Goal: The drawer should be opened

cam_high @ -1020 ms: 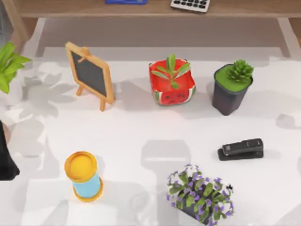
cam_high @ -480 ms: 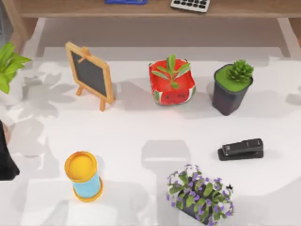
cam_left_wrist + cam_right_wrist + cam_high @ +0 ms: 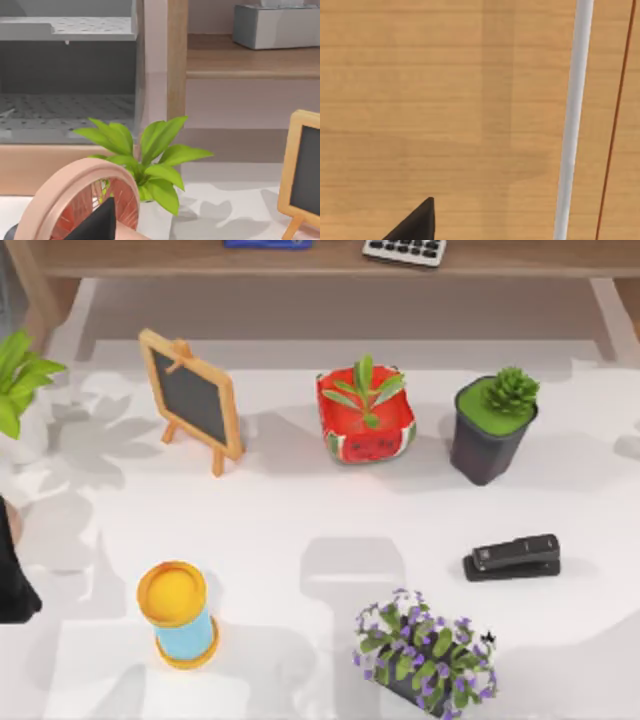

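While the objects on the white table (image 3: pixel 300 520) sit exactly where they sat a second ago, the soft shadows near the table's right edge have shifted a little; nothing else differs.

No writing or brand can be read on anything. The small chalkboard easel (image 3: pixel 192 398) is blank, and the stapler (image 3: pixel 512 556) bears only a faint mark too small to make out.

From above, the table carries the easel at back left, a watermelon-patterned pot (image 3: pixel 366 422) at back centre, a dark pot with a succulent (image 3: pixel 492 425) to its right, the stapler right of centre, a purple-flowered planter (image 3: pixel 425 652) at the front, and a yellow-topped blue cylinder (image 3: pixel 178 614) front left. A leafy plant (image 3: pixel 18 375) stands at the left edge, and a wooden shelf (image 3: pixel 320 258) runs along the back holding a calculator (image 3: pixel 404 249).

The left gripper's dark fingertip (image 3: pixel 95 225) shows close in the left wrist view, beside a pink ring-shaped object (image 3: pixel 75 192); whether its fingers are apart or together I cannot tell.

The right wrist view faces a light wooden panel, probably the drawer front (image 3: pixel 445 100), with a white bar handle (image 3: pixel 572 120) across it. One dark fingertip (image 3: pixel 415 222) of the right gripper lies near the panel, apart from the handle; its opening cannot be judged.
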`<state>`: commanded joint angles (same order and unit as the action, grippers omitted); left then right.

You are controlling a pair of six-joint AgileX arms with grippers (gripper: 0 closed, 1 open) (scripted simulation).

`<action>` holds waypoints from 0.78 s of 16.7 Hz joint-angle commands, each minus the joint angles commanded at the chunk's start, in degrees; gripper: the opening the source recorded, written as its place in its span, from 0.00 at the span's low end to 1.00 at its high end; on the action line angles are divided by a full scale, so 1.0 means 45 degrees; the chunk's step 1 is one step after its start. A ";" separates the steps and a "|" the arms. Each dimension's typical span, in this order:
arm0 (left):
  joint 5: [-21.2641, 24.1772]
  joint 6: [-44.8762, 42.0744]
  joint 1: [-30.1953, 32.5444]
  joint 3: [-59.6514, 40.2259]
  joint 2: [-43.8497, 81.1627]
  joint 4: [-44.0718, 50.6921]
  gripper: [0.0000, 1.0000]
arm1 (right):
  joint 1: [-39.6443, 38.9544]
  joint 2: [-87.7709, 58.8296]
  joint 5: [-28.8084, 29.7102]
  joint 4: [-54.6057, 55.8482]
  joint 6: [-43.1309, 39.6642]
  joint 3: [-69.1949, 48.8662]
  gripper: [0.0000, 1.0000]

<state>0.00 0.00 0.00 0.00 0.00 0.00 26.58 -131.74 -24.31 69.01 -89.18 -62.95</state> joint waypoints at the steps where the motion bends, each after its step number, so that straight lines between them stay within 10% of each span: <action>1: 0.0000 0.0000 0.0000 0.0000 0.0000 0.0000 1.00 | -0.0044 -0.0068 0.0022 -0.0068 -0.0008 -0.0152 1.00; 10: 0.0000 0.0000 0.0000 0.0000 0.0000 0.0000 1.00 | -0.0361 -0.0690 0.0329 -0.0765 -0.0024 -0.1471 1.00; 13: 0.0000 0.0000 0.0000 0.0000 0.0000 0.0000 1.00 | -0.0361 -0.0690 0.0329 -0.0765 -0.0024 -0.1471 0.77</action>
<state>0.00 0.00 0.00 0.00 0.00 0.00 24.96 -134.84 -22.83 65.56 -89.29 -69.57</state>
